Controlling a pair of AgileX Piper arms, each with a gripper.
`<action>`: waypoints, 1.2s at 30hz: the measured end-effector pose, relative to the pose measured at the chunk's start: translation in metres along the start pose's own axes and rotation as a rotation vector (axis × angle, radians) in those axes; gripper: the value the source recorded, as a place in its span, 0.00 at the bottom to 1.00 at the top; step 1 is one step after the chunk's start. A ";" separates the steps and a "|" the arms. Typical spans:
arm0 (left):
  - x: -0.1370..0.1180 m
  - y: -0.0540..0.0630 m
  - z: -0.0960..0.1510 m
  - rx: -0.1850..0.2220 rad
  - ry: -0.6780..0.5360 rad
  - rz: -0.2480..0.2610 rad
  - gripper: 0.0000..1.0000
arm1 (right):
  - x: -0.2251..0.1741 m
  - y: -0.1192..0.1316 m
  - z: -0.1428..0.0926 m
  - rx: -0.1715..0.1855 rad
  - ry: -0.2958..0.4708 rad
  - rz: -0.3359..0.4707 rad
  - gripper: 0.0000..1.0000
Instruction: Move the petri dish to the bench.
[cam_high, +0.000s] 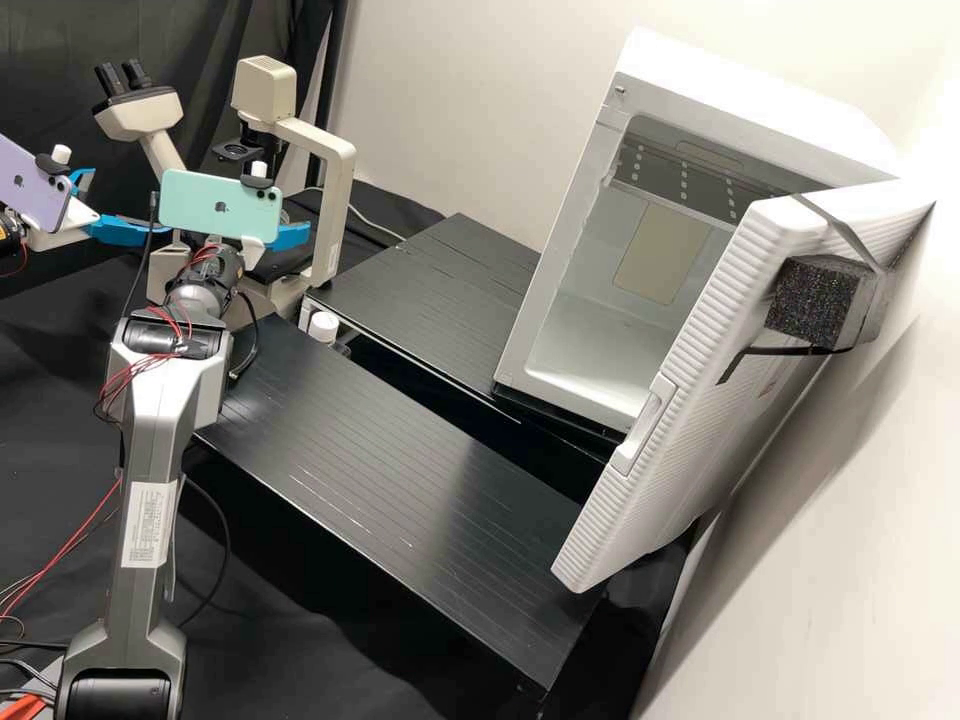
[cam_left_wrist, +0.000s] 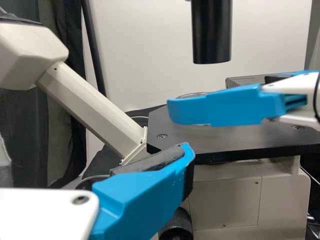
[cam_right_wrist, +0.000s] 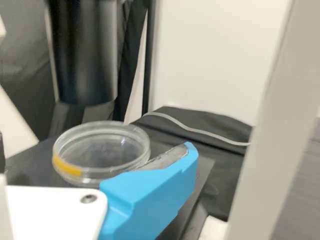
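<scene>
Clear and see-through, with a yellow-orange patch on its side, the petri dish (cam_right_wrist: 102, 167) lies flat on the black stage (cam_left_wrist: 225, 142) of the microscope (cam_high: 333, 200), beneath a black cylinder (cam_right_wrist: 82, 55). In the right wrist view the blue finger (cam_right_wrist: 155, 195) of the right gripper (cam_high: 290, 237) runs along one side of the dish, its grey pad facing the dish; whether the two touch, I cannot tell. In the left wrist view that gripper reaches in over the stage, and one of its fingers passes in front of the dish, covering much of it. Its jaws stand wide apart, and the dish is not clamped between them.

The left gripper (cam_high: 133, 203) is close to the microscope, level with the stage's edge, its jaws also spread wide and holding nothing. Its dark-padded finger (cam_left_wrist: 145, 200) points toward the stage and is well apart from the dish.

Farther out in the high view, a grooved black bench top (cam_high: 400, 450) runs in front of a second black panel (cam_high: 440, 300). A white incubator (cam_high: 745, 85) stands on the second panel, its ribbed door (cam_high: 690, 350) swung open and a dark foam block (cam_high: 815, 300) strapped to it.
</scene>
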 end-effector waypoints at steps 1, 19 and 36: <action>0.000 0.000 0.000 0.000 0.000 0.000 1.00 | 0.000 -0.003 0.000 -0.001 0.001 -0.005 1.00; 0.000 0.000 0.000 0.000 0.000 0.000 1.00 | 0.016 -0.018 0.000 0.073 -0.036 0.016 1.00; 0.000 0.000 0.000 0.000 0.000 0.000 1.00 | 0.030 -0.023 0.007 0.005 -0.083 0.044 1.00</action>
